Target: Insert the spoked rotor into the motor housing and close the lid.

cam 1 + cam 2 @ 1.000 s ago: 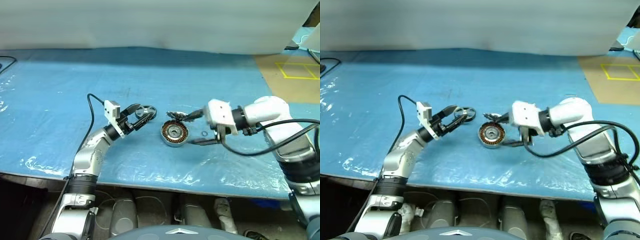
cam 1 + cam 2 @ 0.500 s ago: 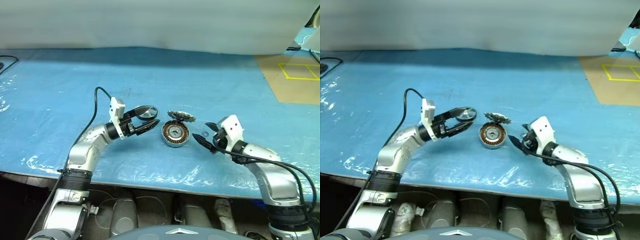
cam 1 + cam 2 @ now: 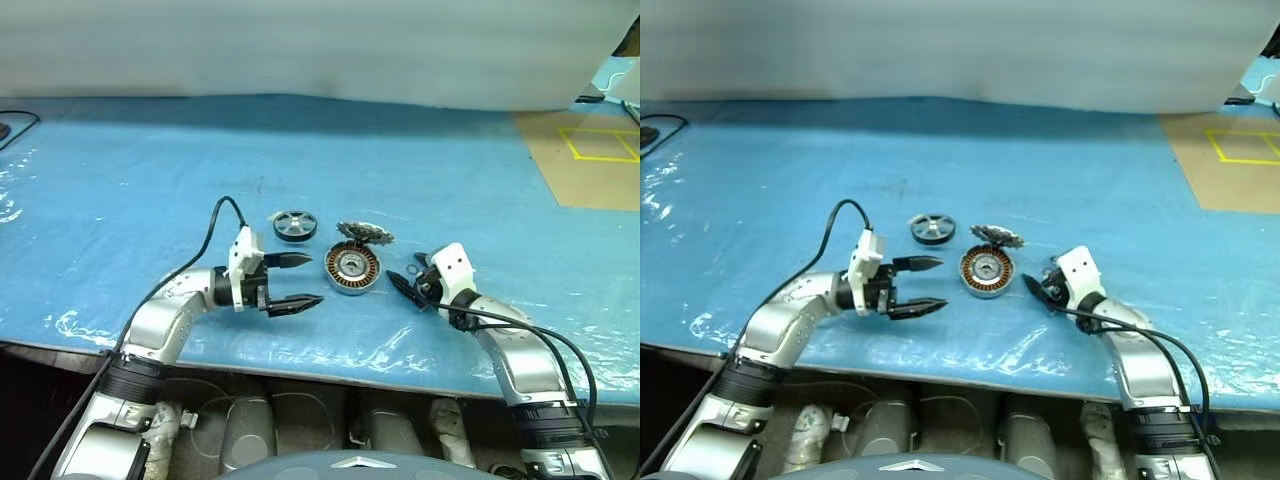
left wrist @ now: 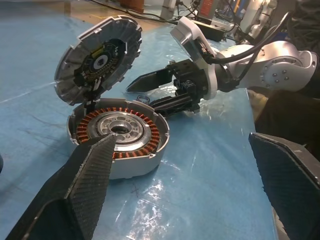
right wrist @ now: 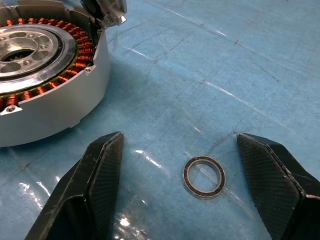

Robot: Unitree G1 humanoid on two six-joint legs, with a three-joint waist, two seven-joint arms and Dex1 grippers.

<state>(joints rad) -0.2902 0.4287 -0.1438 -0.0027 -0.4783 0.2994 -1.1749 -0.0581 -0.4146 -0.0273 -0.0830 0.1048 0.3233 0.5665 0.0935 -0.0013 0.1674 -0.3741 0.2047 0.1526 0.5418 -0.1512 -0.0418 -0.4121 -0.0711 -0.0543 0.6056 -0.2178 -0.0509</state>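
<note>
Left eye view: left hand (image 3: pixel 297 280) level, fingers spread

A robotics lab or workshop — blue plastic-sheeted workbench (image 3: pixel 420 150), yellow floor tape (image 3: pixel 600 140), cabled equipment (image 4: pixel 220 30) behind.

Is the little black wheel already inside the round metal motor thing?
No, the spoked rotor lies on the blue table, apart from the open motor housing.

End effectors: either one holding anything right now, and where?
Nothing held. Left end effector is open and empty beside the housing; right end effector is open around a small ring lying on the table, not touching it.
</note>
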